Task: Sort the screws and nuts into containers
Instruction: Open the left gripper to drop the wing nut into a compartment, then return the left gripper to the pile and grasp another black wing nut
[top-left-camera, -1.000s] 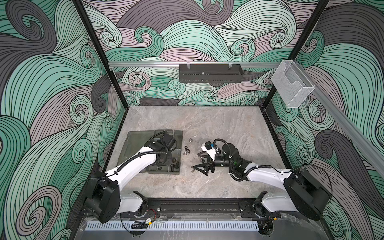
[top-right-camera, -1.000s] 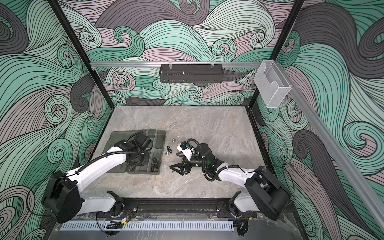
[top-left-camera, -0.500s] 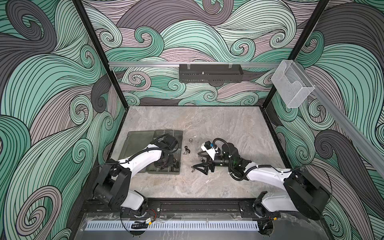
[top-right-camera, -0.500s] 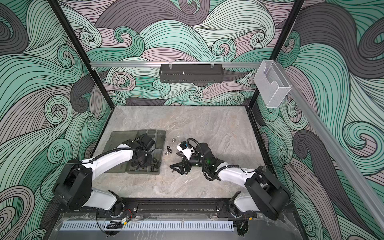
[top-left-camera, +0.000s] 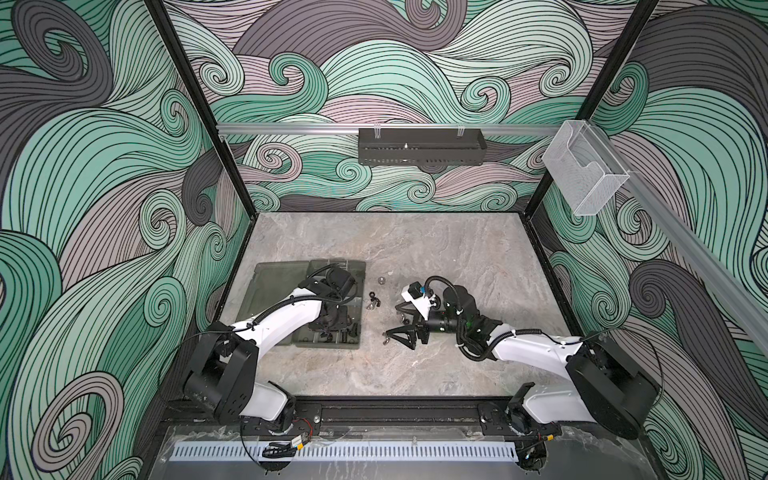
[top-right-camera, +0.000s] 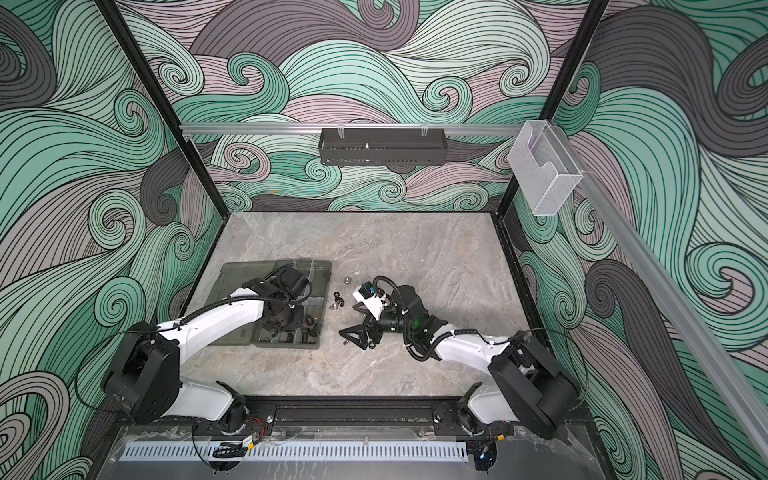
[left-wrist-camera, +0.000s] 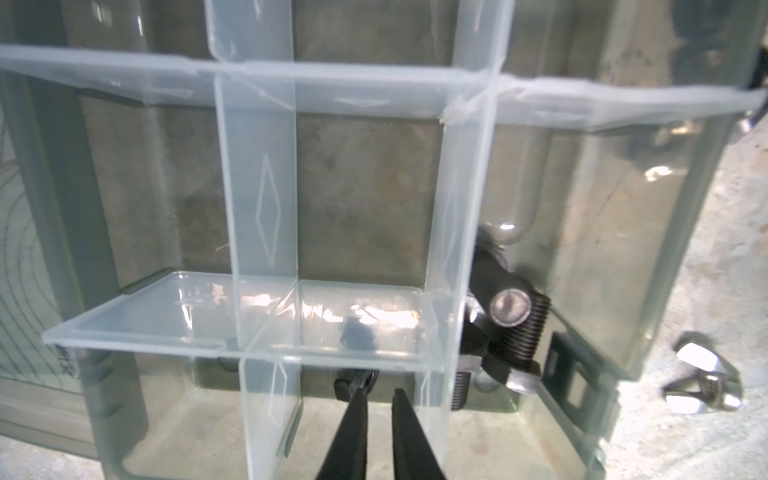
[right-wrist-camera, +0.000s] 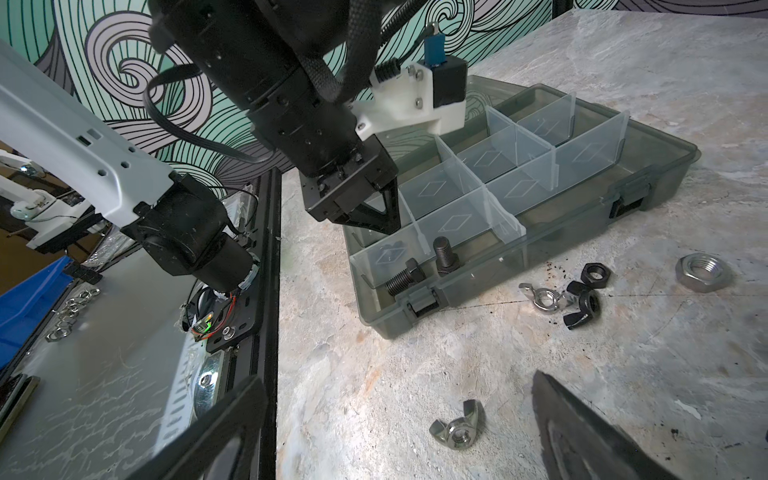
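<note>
The right gripper (right-wrist-camera: 395, 380) is nearer: spread wide and empty, it hangs over a silver wing nut (right-wrist-camera: 457, 433) lying on the table (right-wrist-camera: 374, 332) between its jaws, wings roughly jaw to jaw, toward the front edge; the left gripper (left-wrist-camera: 380, 390), slightly parted and empty, sits down in the box (right-wrist-camera: 561, 245)

light: even, bright | glare: clear dividers (left-wrist-camera: 332, 307) (left wrist) | blur: wrist-view edges, fisheye bend
</note>
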